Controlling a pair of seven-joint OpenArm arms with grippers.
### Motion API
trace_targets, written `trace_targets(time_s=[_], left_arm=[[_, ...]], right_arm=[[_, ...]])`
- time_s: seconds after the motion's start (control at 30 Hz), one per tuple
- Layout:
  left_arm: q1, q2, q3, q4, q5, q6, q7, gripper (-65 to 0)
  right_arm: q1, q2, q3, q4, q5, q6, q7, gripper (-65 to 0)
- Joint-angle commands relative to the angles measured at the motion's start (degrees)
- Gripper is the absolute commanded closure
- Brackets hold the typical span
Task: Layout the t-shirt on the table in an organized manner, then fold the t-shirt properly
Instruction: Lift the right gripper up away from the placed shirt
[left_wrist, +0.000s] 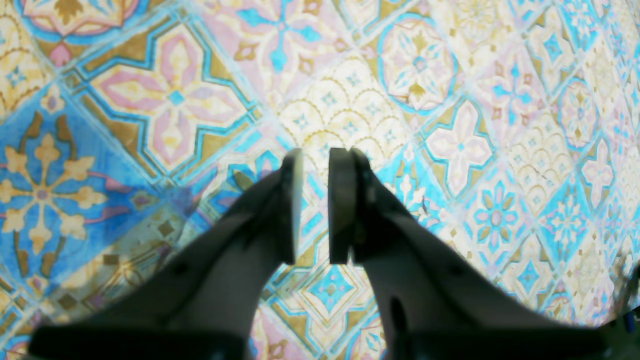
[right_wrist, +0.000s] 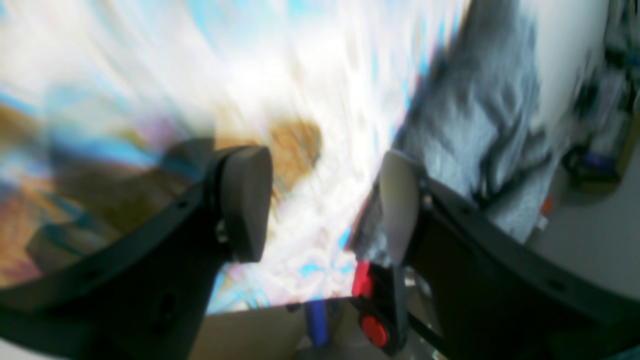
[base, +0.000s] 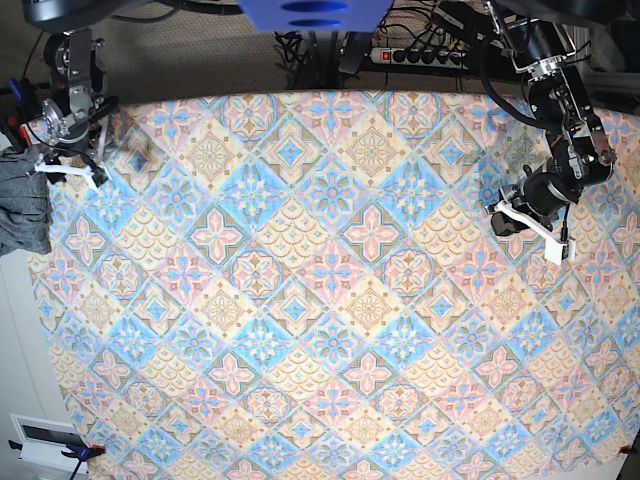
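The t-shirt (base: 22, 215) is a dark-grey bunch at the far left edge of the table (base: 330, 300), partly hanging off it. In the blurred right wrist view the t-shirt (right_wrist: 480, 125) lies up and to the right of the fingers. My right gripper (base: 68, 172) hovers just above and right of the bunch, and its jaws (right_wrist: 320, 200) stand part open with nothing between them. My left gripper (base: 530, 222) hangs over the table's right side, far from the shirt. Its fingers (left_wrist: 316, 160) are a narrow gap apart over bare patterned cloth and hold nothing.
A power strip (base: 420, 55) and cables lie behind the table's back edge. A red clamp (right_wrist: 372, 305) sits at the table edge below my right gripper. A white box (base: 45, 437) is off the front left corner.
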Motion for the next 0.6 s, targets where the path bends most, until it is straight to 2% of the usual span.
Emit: trace_targets(time_s=[0.0,0.27,0.57], left_arm=[[-0.86,-0.85,-0.14,0.81,-0.73,-0.14,-0.99,-9.3],[-0.86,-0.93,-0.40,0.81,-0.73,-0.14,-0.99,-9.3],[-0.86,-1.28,-0.49,0.81,-0.81,-0.14,-0.99,-9.3]], right_arm=[[1.04,0.84,0.24,-0.06,1.21,1.11,-0.84,-35.1],[9.39,1.02,0.15,-2.34,1.21,1.11,-2.60,-35.1],[10.44,1.28,0.59,-13.51,1.12,1.11,-2.07,-35.1]])
